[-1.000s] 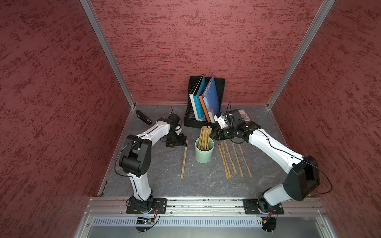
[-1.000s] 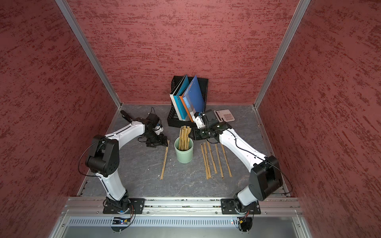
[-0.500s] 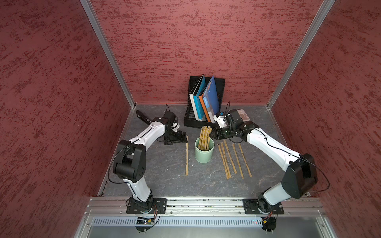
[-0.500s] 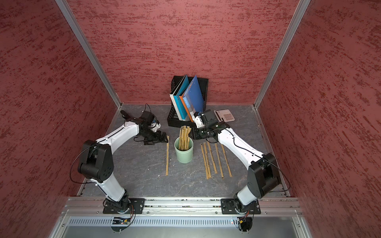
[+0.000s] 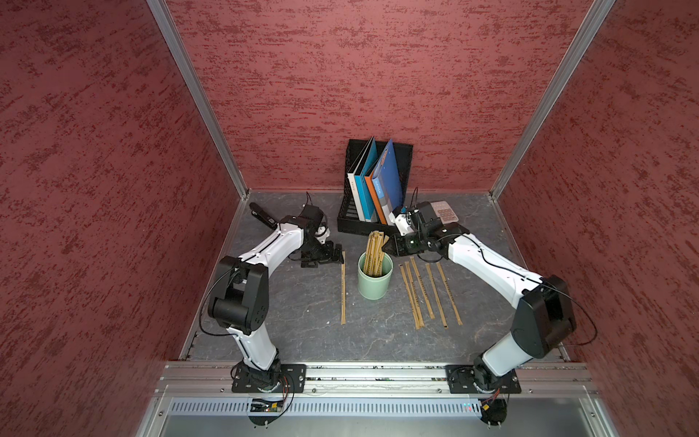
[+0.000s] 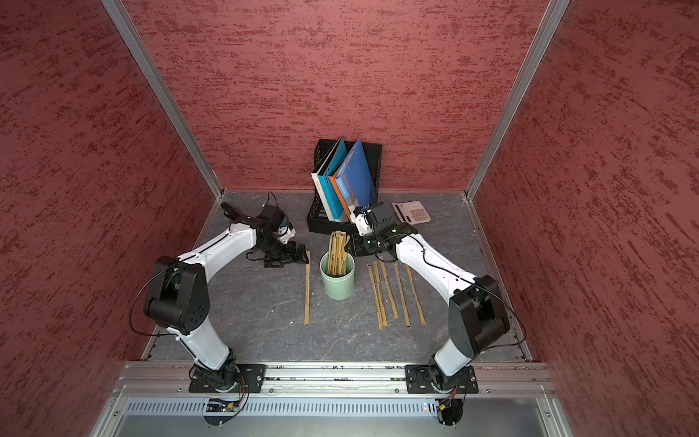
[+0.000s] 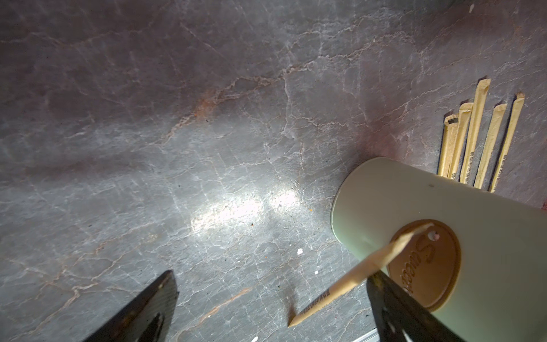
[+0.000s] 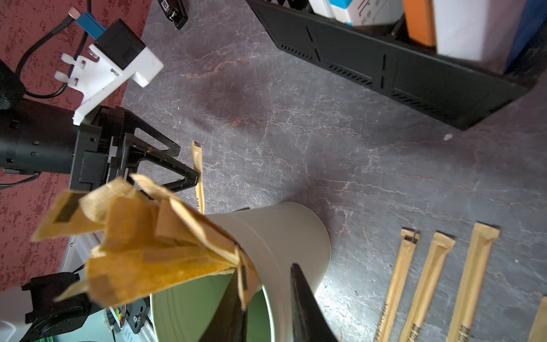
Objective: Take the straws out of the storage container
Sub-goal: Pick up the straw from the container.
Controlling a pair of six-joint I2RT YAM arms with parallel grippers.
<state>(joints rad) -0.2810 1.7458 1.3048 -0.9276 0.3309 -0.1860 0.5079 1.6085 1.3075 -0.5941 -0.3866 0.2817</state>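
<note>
The storage container (image 5: 374, 282), a mint-green cup, stands mid-table with several straws (image 5: 375, 248) upright in it. One straw (image 5: 343, 291) slants up left of the cup, and several more (image 5: 427, 291) lie in a row on its right. My left gripper (image 5: 334, 257) is open, low by the far end of the lone straw (image 7: 355, 275), which clings to one finger (image 7: 393, 302) ungripped. My right gripper (image 5: 386, 248) is at the tops of the cup's straws. Its narrow jaws (image 8: 263, 271) bracket one straw end (image 8: 243, 281), with a gap still showing.
A black mesh file holder (image 5: 378, 189) with coloured folders stands behind the cup. A calculator (image 5: 446, 213) lies at the back right and a small black object (image 5: 263, 215) at the back left. Red walls enclose three sides.
My left gripper opened fully but its straw still clings to one finger, slanting left of the cup. My right gripper's jaws narrowed around a straw top.
</note>
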